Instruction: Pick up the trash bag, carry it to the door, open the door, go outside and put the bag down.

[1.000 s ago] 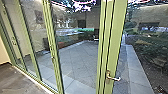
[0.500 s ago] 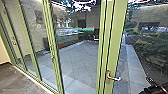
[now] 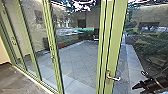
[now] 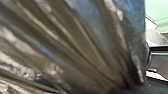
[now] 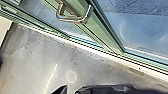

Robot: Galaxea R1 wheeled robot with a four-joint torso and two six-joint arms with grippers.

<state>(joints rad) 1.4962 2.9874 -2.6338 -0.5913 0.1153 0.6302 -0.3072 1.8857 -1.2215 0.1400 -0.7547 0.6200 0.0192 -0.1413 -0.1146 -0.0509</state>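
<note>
"Where is the bag [image 4: 82, 42]?" asks one.

"Right up close in the left wrist view, dark and shiny," the other answers. "Its long folds draw together at the left pincer [image 4: 128, 89], which is closed on it. The bag spreads out from that gathered part."

"And the right pincer [image 3: 140, 85]?"

"In the head view it is low on the robot's right side, in front of the glass. Whether it is wide or narrow, one cannot tell."

"Is it on the handle [image 3: 113, 78]?"

"Apart from it, a little lower and to its right. The handle is a metal lever on the green upright [image 3: 116, 37]. The right wrist view has it too, bent out from the frame above the pale sill [image 5: 82, 47]."

"What lies on either side?"

"Grey floor [image 5: 42, 52] indoors, with light marks on it. Beyond the glass, paving [image 3: 77, 57] in square slabs, a pale border along it, and shrubs [image 3: 147, 45] to the right."
</note>
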